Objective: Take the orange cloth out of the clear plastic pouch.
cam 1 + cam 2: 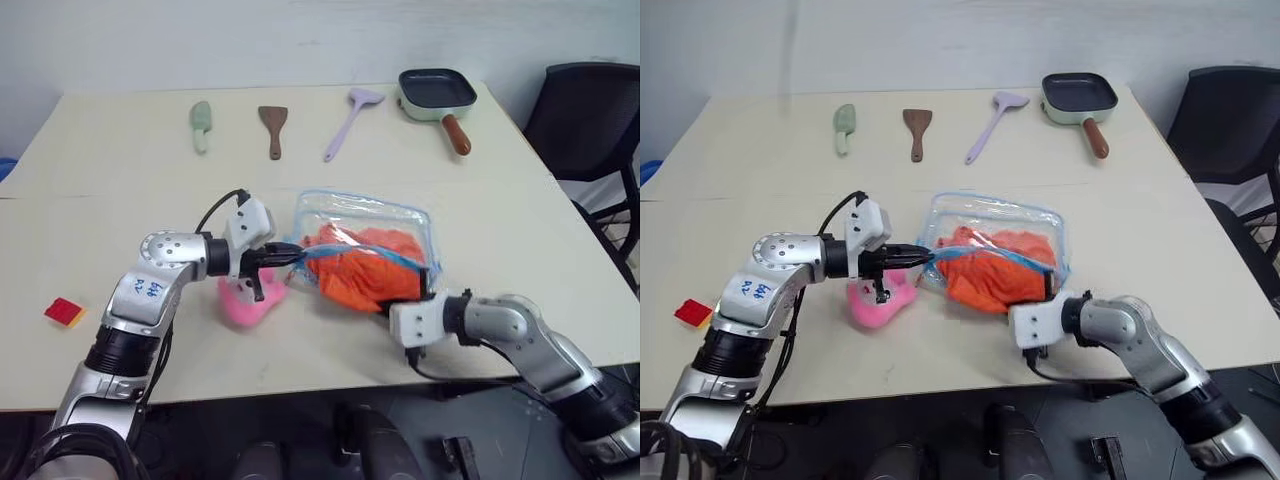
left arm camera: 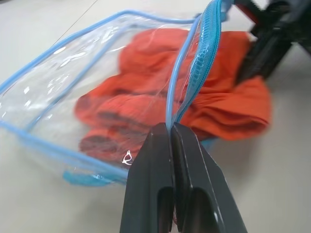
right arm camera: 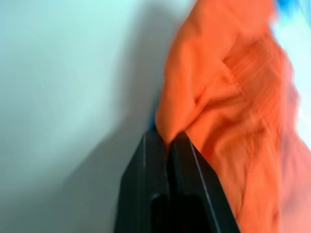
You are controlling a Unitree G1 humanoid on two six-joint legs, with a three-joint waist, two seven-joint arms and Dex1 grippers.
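Note:
The clear plastic pouch (image 1: pixel 365 213) with light blue edging lies mid-table. My left gripper (image 2: pixel 170 127) is shut on its blue zipper edge and holds that edge up at the pouch's left corner. The orange cloth (image 1: pixel 362 272) is bunched inside, and its near part bulges out under the lifted zipper edge. My right gripper (image 3: pixel 167 138) comes in from the right and is shut on a fold of the cloth at its near right corner (image 1: pixel 1045 288).
A pink plush toy (image 1: pixel 248 303) lies under my left gripper. A small red block (image 1: pixel 63 311) sits at the table's left front. A green spatula (image 1: pixel 201 126), brown spatula (image 1: pixel 273 130), purple spatula (image 1: pixel 352 118) and pan (image 1: pixel 438 93) line the far edge. A black chair (image 1: pixel 590 125) stands at the right.

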